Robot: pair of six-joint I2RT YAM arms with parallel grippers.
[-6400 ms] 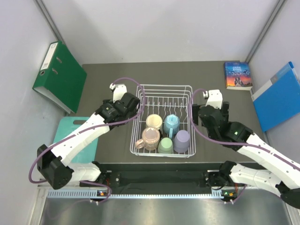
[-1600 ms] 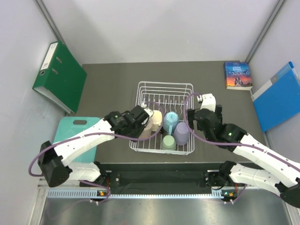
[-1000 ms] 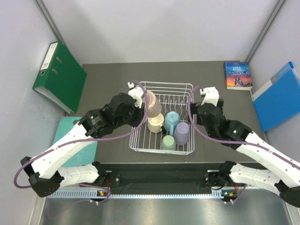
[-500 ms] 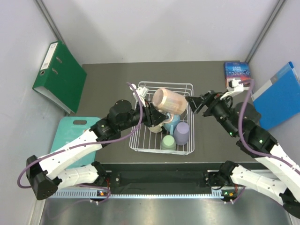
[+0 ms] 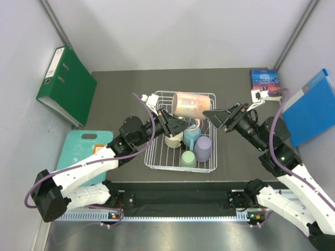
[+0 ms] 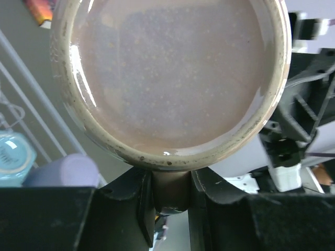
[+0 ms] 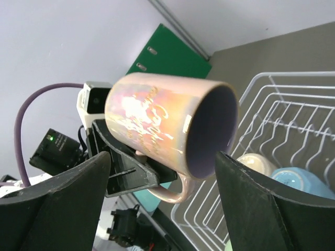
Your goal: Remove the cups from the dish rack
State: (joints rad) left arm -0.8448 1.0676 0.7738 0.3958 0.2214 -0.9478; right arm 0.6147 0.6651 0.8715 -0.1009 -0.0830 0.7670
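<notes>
Left gripper pinches the pink cup by its handle, sideways above the dish rack. Right gripper is spread at its mouth. The counter is dark.

Pink mug sideways above white wire dish rack; cream mug, blue mug, lavender mug, green mug inside it.

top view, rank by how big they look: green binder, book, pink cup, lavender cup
1. green binder, clearly the largest.
2. pink cup and book: about alike. The cup is held up nearer the camera, so I won't rank these two.
3. lavender cup, the smallest.
</notes>
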